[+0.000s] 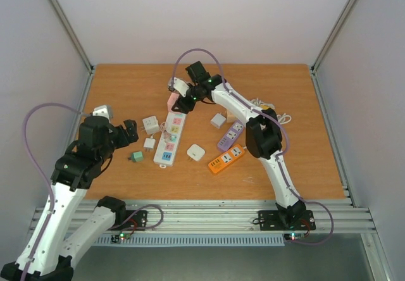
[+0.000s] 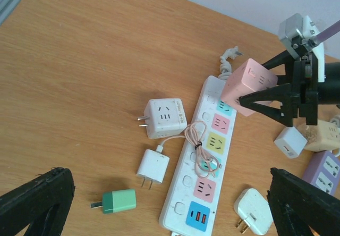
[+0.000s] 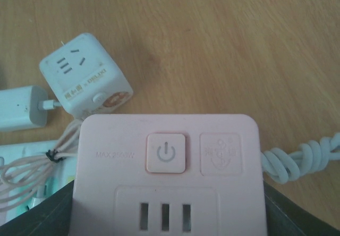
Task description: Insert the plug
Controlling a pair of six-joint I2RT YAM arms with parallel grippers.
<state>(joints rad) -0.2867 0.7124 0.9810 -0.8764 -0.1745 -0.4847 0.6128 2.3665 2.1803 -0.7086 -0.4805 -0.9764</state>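
Well to the left of the white power strip, the left end effector hangs with its fingers spread wide and nothing between them, probably parked aside so the sockets are unobstructed. Between it and the strip lie a small mint-green adapter, a smooth white charger whose thin cable loops in a tied coil over the strip's face, and a glossy white cube adapter with its prongs pointing away from the strip. The strip itself is a long, round-cornered bar of hard plastic with pastel square socket panels, lying flat on the wood-grain counter. Over its far end the right end effector pinches the pink cube plug by two opposite sides, tilted. This matte, soft-edged block shows a power button and a slotted face. Its pin side is hidden, so contact with the strip cannot be told. The side grip likely leaves the pins free for the end socket. Right of the strip rest a purple strip and an orange strip.
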